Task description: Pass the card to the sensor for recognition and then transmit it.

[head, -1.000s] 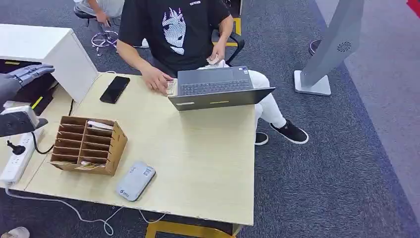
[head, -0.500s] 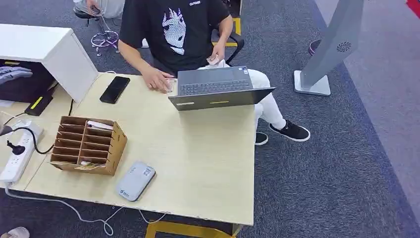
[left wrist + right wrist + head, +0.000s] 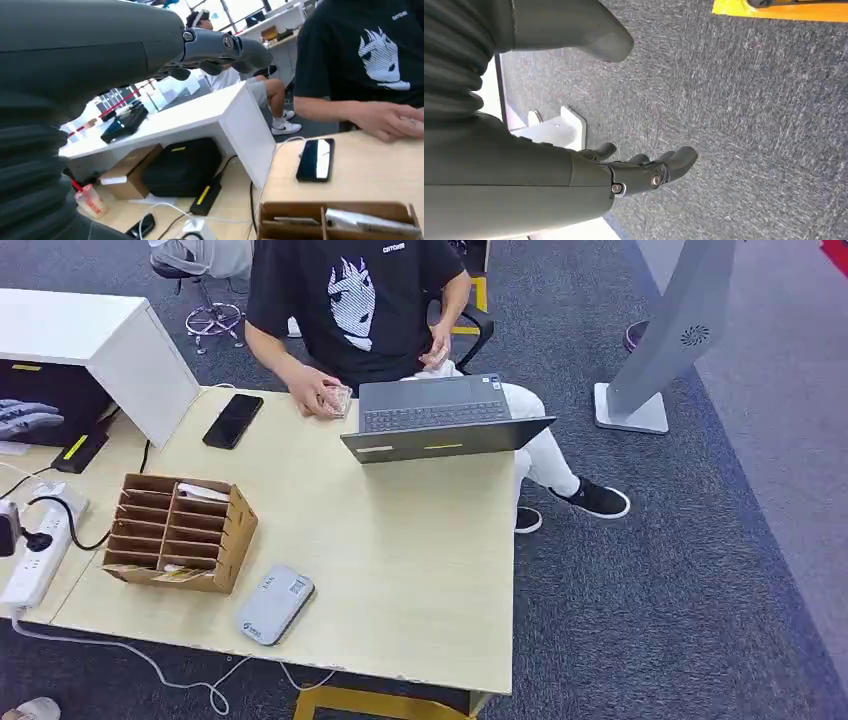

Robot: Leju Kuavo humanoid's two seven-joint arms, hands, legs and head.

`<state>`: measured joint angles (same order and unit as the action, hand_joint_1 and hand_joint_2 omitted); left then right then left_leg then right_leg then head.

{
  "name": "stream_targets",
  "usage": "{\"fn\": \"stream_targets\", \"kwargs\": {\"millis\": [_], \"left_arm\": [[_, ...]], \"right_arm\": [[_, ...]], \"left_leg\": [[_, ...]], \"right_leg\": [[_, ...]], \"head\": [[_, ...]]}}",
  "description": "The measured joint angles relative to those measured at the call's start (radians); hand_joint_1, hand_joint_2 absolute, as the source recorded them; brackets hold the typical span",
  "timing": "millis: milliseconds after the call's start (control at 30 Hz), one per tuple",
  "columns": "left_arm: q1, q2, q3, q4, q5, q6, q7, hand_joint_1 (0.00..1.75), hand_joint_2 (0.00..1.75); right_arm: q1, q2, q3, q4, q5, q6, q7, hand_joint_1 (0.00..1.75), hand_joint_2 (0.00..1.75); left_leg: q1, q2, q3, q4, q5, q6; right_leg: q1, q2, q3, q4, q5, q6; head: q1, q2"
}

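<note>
A brown cardboard slot box (image 3: 178,532) stands on the left of the wooden table (image 3: 400,540), with a white card (image 3: 203,493) in an upper slot. Beside its near right corner lies the grey card sensor (image 3: 275,604). My left hand (image 3: 25,418) hovers at the far left edge, away from the box, fingers stretched and holding nothing. The left wrist view shows those fingers (image 3: 220,50) above the white cabinet. My right hand (image 3: 644,172) hangs over grey carpet, fingers apart and empty. A seated person's hand (image 3: 322,398) holds small cards above the table's far edge.
An open laptop (image 3: 440,420) and a black phone (image 3: 232,420) lie on the far side of the table. A white cabinet (image 3: 100,340) and a power strip (image 3: 35,550) with cables stand to the left. A grey kiosk stand (image 3: 660,340) rises at the right.
My left arm has drawn back toward the left edge, and its forearm has left the head view. The person's hand has lifted off the table with the cards.
</note>
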<state>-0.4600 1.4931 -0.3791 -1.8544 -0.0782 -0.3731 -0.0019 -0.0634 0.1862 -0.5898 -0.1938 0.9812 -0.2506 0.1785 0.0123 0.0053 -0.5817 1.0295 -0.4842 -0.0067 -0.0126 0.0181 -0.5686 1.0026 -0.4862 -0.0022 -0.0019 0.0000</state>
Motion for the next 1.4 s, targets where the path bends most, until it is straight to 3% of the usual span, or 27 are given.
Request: {"fn": "stream_targets", "kwargs": {"millis": [233, 333, 400, 500, 667, 833, 933, 1100, 1400], "left_arm": [[0.065, 0.005, -0.034, 0.028, -0.033, 0.032, 0.004, 0.0, 1.75], [0.137, -0.012, -0.03, 0.064, -0.094, 0.092, -0.002, 0.0, 1.75], [0.187, -0.042, -0.01, 0.092, -0.178, 0.098, -0.019, 0.0, 1.75], [0.239, -0.128, 0.045, 0.13, -0.298, 0.095, -0.05, 0.0, 1.75], [0.274, -0.223, 0.093, 0.17, -0.381, 0.103, -0.069, 0.0, 1.75], [0.262, -0.418, 0.116, 0.27, -0.643, 0.263, -0.1, 0.0, 1.75], [0.253, -0.527, 0.116, 0.317, -0.691, 0.312, -0.106, 0.0, 1.75], [0.243, -0.616, 0.125, 0.349, -0.72, 0.333, -0.113, 0.0, 1.75], [0.234, -0.79, 0.159, 0.364, -0.838, 0.471, -0.122, 0.0, 1.75]], "right_arm": [[-0.001, 0.0, -0.001, 0.0, 0.003, -0.002, 0.002, 0.0, 1.75], [-0.002, 0.0, -0.002, 0.0, 0.005, -0.003, 0.003, 0.0, 1.75], [-0.002, 0.0, -0.003, 0.0, 0.014, -0.004, 0.002, 0.0, 1.75], [-0.003, 0.0, -0.005, 0.0, 0.021, -0.005, 0.0, 0.0, 1.75], [-0.005, 0.001, -0.008, 0.0, 0.021, -0.005, -0.003, 0.0, 1.75], [-0.007, 0.003, -0.012, 0.0, 0.035, -0.006, -0.01, 0.0, 1.75], [-0.009, 0.003, -0.013, 0.0, 0.037, -0.007, -0.011, 0.0, 1.75], [-0.009, 0.003, -0.016, 0.0, 0.037, -0.008, -0.012, 0.0, 1.75], [-0.01, 0.003, -0.029, 0.0, 0.046, -0.013, -0.019, 0.0, 1.75]], "left_leg": [[-0.001, 0.0, 0.0, 0.0, 0.0, 0.0], [-0.001, 0.0, 0.0, 0.0, 0.0, 0.0], [-0.001, 0.0, 0.0, 0.0, 0.0, 0.0], [0.0, -0.001, 0.0, 0.0, 0.0, 0.0], [-0.001, -0.001, 0.0, 0.0, 0.0, 0.0], [-0.002, -0.004, 0.0, 0.0, 0.0, 0.0], [-0.002, -0.004, 0.0, 0.0, 0.0, 0.001], [-0.002, -0.004, 0.0, 0.0, 0.0, 0.001], [-0.002, -0.004, 0.0, 0.0, 0.0, 0.001]], "right_leg": [[0.0, 0.0, 0.0, 0.0, 0.0, 0.0], [-0.001, 0.0, 0.0, 0.0, 0.0, 0.0], [-0.001, 0.0, 0.0, 0.0, 0.0, 0.0], [0.0, -0.002, 0.001, 0.0, 0.0, 0.0], [-0.001, -0.002, 0.001, 0.0, 0.0, 0.0], [-0.002, -0.005, 0.001, 0.0, 0.0, 0.0], [-0.002, -0.005, 0.001, 0.0, 0.0, 0.0], [-0.002, -0.004, 0.001, 0.0, 0.0, 0.0], [-0.002, -0.004, 0.001, 0.0, 0.0, 0.0]], "head": [[0.0, 0.0], [0.0, 0.0], [0.0, 0.0], [0.0, 0.0], [0.0, 0.0], [0.0, 0.0], [0.0, 0.0], [0.0, 0.0], [0.0, 0.0]]}}
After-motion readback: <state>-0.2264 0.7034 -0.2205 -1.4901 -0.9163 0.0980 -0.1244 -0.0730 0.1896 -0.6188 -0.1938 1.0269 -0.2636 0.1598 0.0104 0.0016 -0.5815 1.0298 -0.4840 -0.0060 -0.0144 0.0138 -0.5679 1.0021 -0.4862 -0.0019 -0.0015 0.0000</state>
